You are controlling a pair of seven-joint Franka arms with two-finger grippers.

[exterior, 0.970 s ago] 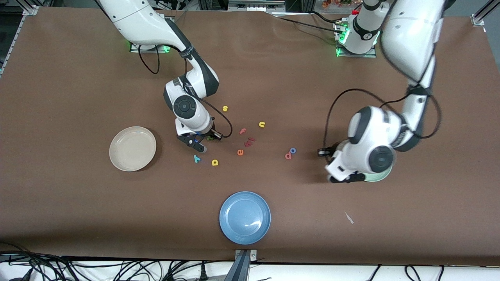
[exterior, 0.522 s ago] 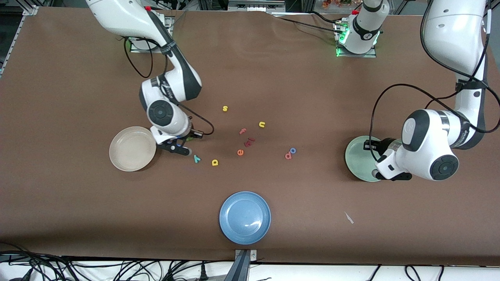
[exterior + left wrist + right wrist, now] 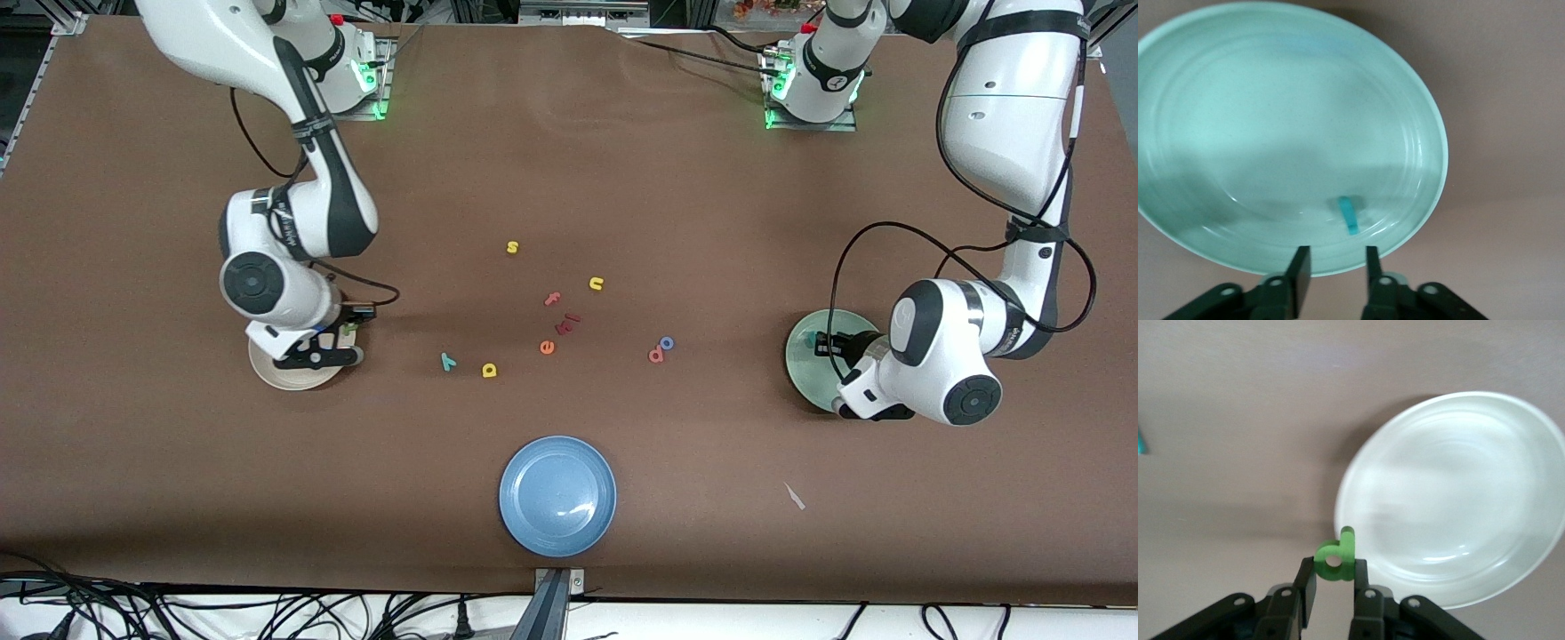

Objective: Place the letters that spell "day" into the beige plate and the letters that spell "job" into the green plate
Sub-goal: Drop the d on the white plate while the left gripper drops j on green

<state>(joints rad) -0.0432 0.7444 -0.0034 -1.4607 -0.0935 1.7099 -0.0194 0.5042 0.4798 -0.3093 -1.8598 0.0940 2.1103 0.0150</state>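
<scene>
Right gripper [image 3: 1334, 581]: closed on the green "d" [image 3: 1336, 557], hung over the edge of the beige plate [image 3: 277, 377] at that plate's three o'clock in the front view.
Left gripper [image 3: 1336, 270]: fingers parted, empty, above the rim of the green plate [image 3: 805, 356].
Teal "j" [image 3: 1349, 215]: lay flat inside the green plate, apart from the gripper.
Teal "y" [image 3: 448, 361]: on the worktop [image 3: 569, 178], beside the yellow "a" [image 3: 489, 370].
Blue "o" [image 3: 667, 342]: touching the salmon "b" [image 3: 656, 356], toward the green plate.
Other letters: yellow "s" [image 3: 512, 247], yellow "n" [image 3: 596, 284], salmon "f" [image 3: 552, 299], orange "e" [image 3: 547, 348], loose mid-worktop.
Blue plate [image 3: 557, 496]: at six o'clock from the letters, nearest the front camera.
</scene>
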